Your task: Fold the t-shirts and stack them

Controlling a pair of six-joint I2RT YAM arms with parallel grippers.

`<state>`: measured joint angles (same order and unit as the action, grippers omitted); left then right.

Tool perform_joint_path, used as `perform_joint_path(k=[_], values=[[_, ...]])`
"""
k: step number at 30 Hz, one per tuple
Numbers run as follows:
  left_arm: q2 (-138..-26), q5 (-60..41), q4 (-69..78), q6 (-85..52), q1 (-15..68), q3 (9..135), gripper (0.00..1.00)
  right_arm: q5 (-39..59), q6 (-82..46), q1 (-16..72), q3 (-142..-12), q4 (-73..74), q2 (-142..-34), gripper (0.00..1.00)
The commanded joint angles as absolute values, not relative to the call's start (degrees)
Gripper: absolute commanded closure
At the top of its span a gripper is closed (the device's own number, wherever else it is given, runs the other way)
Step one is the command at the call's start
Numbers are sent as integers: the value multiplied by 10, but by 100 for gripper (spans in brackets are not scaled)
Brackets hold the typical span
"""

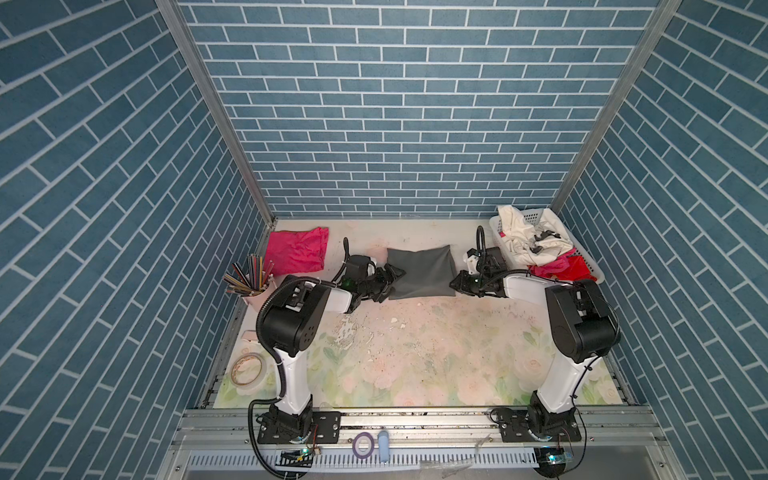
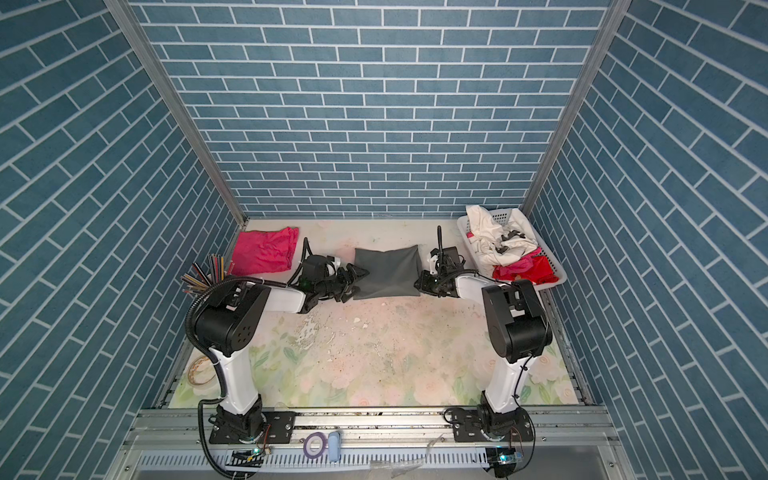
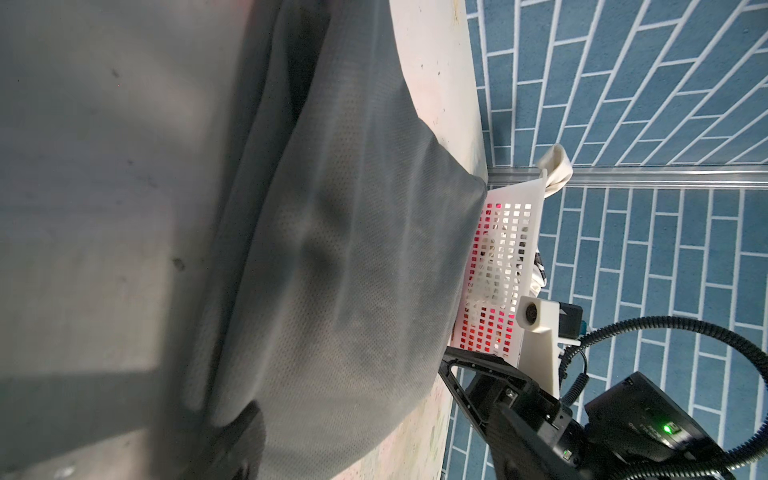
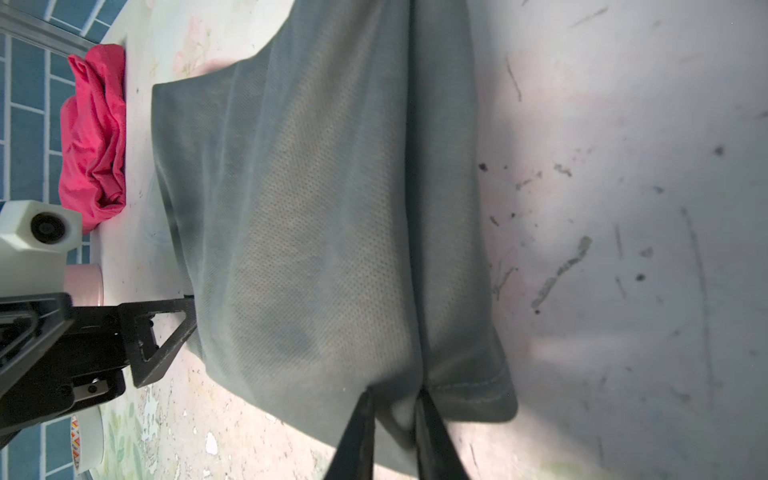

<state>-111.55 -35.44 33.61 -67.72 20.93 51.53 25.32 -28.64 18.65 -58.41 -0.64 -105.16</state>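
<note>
- The dark grey t-shirt (image 1: 419,272) is lying folded into a rough rectangle in the far middle of the floral worktop (image 1: 415,357), between the two hands.
- The left hand (image 1: 390,286) is sitting at the shirt's left edge with its fingers spread wide. In the right wrist view one of its black fingers (image 4: 158,306) is touching that edge, but it is not gripping anything.
- The right hand (image 4: 395,419) is sitting at the shirt's right edge, close to the near right corner. Its fingers are drawn almost together and are pinching a ridge of grey cloth between them, and a crease is running from the pinch across the shirt.
- The hot pink t-shirt (image 1: 296,249) is lying rumpled in the far left corner of the worktop, apart from the grey one and not stacked with it.
- The white perforated basket (image 1: 533,216) is standing in the far right corner, holding a tangle of white cloth (image 1: 523,237) and some red and pink cloth (image 1: 555,266).
- A cup of coloured pencils (image 1: 249,280) is standing at the left edge, nearer than the pink shirt. A roll of tape (image 1: 248,370) is lying nearer still along that edge.
</note>
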Motion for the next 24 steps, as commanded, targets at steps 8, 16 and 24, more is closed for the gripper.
perform_joint_path(k=[8, 16, 24], values=[[-1119, -342, 315, -672, 209, 522, 14, 229, -269, 182, -584, -44, -1032, 100], [-1128, -341, 322, -679, 209, 520, 14, 219, -252, 143, -585, -86, -1038, 100], [-1114, -345, 315, -679, 217, 532, 14, 222, -249, 129, -598, -77, -1074, 100]])
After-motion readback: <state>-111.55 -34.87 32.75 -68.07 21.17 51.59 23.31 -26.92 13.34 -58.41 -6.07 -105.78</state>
